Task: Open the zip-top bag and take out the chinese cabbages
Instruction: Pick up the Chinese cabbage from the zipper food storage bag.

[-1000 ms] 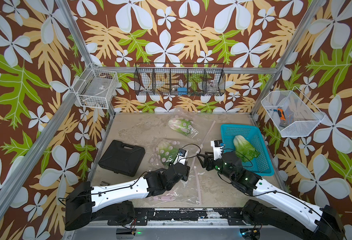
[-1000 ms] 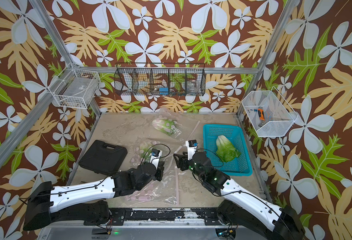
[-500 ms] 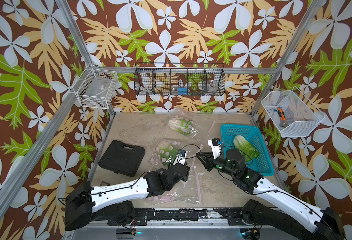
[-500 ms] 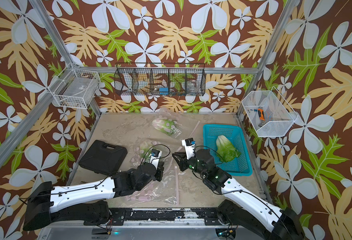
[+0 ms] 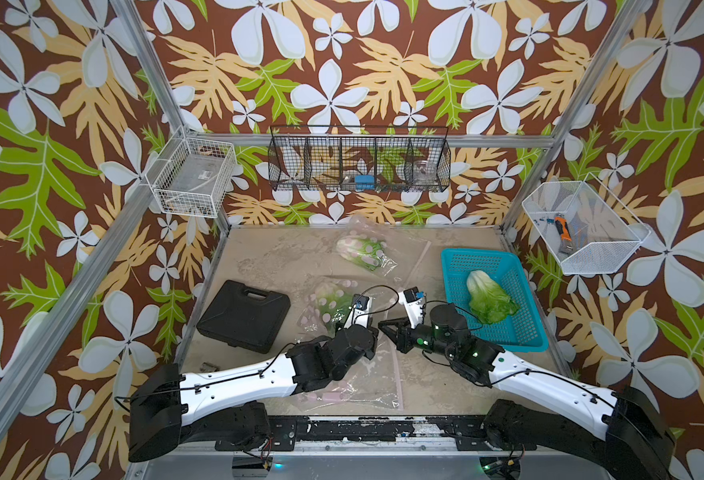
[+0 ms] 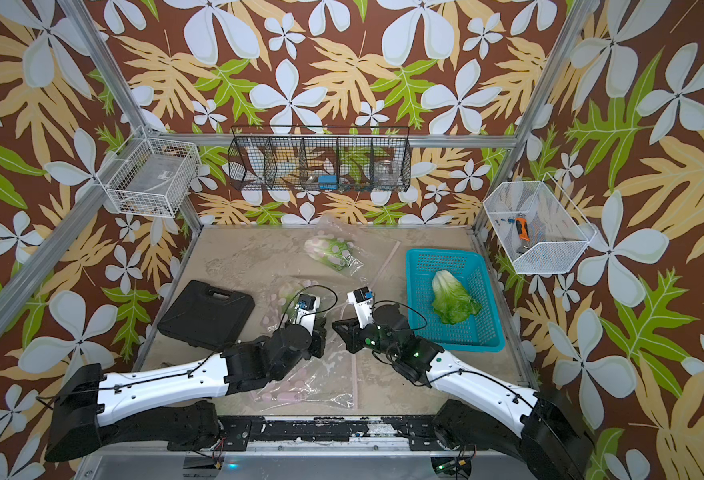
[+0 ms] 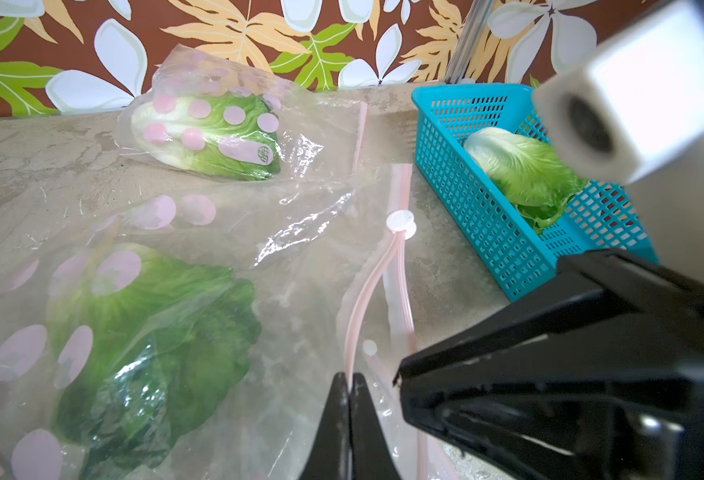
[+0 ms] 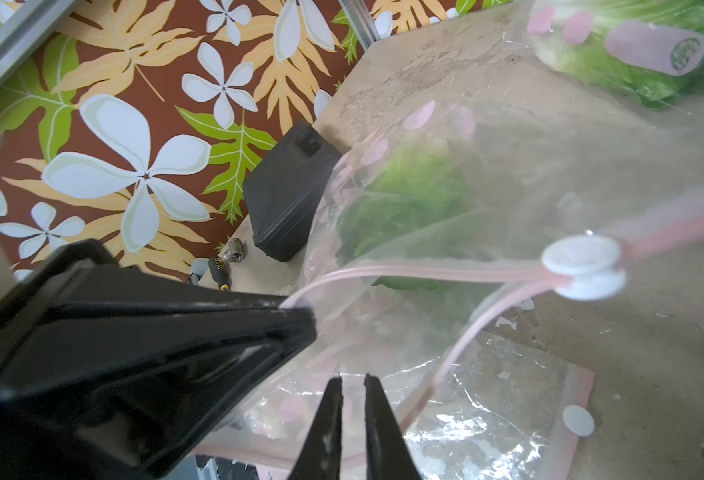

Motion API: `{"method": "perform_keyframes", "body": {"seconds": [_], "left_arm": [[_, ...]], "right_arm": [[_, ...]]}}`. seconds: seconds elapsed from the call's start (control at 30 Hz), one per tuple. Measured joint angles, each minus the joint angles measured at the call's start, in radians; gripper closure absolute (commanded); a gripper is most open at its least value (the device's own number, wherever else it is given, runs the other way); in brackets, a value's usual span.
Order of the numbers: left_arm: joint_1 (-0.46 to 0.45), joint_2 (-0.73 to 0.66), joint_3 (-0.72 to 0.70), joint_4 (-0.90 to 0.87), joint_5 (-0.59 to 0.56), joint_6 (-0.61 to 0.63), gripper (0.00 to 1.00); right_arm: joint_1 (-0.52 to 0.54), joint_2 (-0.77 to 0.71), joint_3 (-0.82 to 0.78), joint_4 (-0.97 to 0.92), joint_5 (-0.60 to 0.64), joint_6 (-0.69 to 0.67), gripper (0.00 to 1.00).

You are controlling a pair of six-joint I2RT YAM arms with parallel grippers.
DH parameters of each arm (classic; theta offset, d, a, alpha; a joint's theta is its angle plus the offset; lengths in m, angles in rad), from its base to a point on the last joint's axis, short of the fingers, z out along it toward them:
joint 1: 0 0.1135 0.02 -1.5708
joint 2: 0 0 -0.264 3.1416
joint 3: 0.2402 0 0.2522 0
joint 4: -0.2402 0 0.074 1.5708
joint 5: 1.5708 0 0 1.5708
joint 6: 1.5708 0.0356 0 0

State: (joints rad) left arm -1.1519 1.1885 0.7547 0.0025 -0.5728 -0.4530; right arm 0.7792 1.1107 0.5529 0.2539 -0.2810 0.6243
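A clear zip-top bag (image 7: 284, 257) with pink dots lies mid-table, and a chinese cabbage (image 7: 155, 316) (image 5: 329, 301) shows inside it. Its pink zip rim is parted up to the white slider (image 7: 400, 220) (image 8: 583, 266). My left gripper (image 7: 349, 376) (image 5: 373, 332) is shut on one rim of the mouth. My right gripper (image 8: 352, 378) (image 5: 383, 325) faces it tip to tip, jaws nearly together on the bag's film by the other rim. A second bagged cabbage (image 5: 363, 251) (image 7: 205, 133) lies at the back. A bare cabbage (image 5: 489, 297) (image 6: 452, 299) lies in the basket.
The blue basket (image 5: 450, 266) stands at the right. A black case (image 5: 244, 316) lies at the left. An empty flat bag (image 5: 363, 386) lies under the arms near the front edge. Wire baskets (image 5: 358, 162) hang on the walls.
My right gripper has moved left to the bag mouth and closed its jaws there. The left gripper has stayed shut on the rim without moving.
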Motion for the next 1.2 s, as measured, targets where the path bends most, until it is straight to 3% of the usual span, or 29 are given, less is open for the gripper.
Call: {"method": "perform_keyframes", "body": {"seconds": [0.27, 0.47, 0.53, 0.63, 0.67, 0.7, 0.83, 0.93, 1.07, 1.13, 1.2], "left_arm": [[0.000, 0.039, 0.010, 0.024, 0.033, 0.047, 1.00], [0.000, 0.056, 0.011, 0.040, 0.065, 0.066, 1.00], [0.000, 0.050, 0.011, 0.045, 0.066, 0.072, 0.85], [0.000, 0.025, 0.015, 0.038, 0.064, 0.105, 0.21], [0.000, 0.014, 0.021, 0.032, 0.059, 0.120, 0.04], [0.001, 0.004, 0.028, 0.029, 0.054, 0.136, 0.00], [0.064, -0.039, 0.085, -0.024, 0.019, 0.218, 0.00], [0.253, -0.078, 0.115, -0.066, 0.052, 0.220, 0.01], [0.567, -0.093, 0.113, -0.105, 0.173, 0.187, 0.17], [0.675, -0.051, 0.118, -0.115, 0.247, 0.158, 0.25], [0.723, 0.021, 0.135, -0.137, 0.314, 0.156, 0.32]], "right_arm": [[0.002, 0.100, 0.025, 0.026, 0.027, 0.035, 0.76], [0.001, 0.140, 0.017, 0.090, 0.065, 0.084, 0.56], [0.000, 0.169, 0.015, 0.119, 0.079, 0.110, 0.46], [-0.005, 0.208, -0.001, 0.178, 0.082, 0.136, 0.38], [-0.013, 0.222, -0.009, 0.202, 0.077, 0.138, 0.37], [-0.019, 0.235, -0.015, 0.224, 0.072, 0.150, 0.36], [-0.041, 0.292, -0.030, 0.331, 0.035, 0.161, 0.37], [-0.047, 0.337, -0.027, 0.399, 0.003, 0.161, 0.41], [-0.046, 0.394, -0.017, 0.463, -0.051, 0.153, 0.47], [-0.046, 0.415, -0.017, 0.480, -0.063, 0.149, 0.48], [-0.046, 0.431, -0.017, 0.486, -0.068, 0.148, 0.46]]}}
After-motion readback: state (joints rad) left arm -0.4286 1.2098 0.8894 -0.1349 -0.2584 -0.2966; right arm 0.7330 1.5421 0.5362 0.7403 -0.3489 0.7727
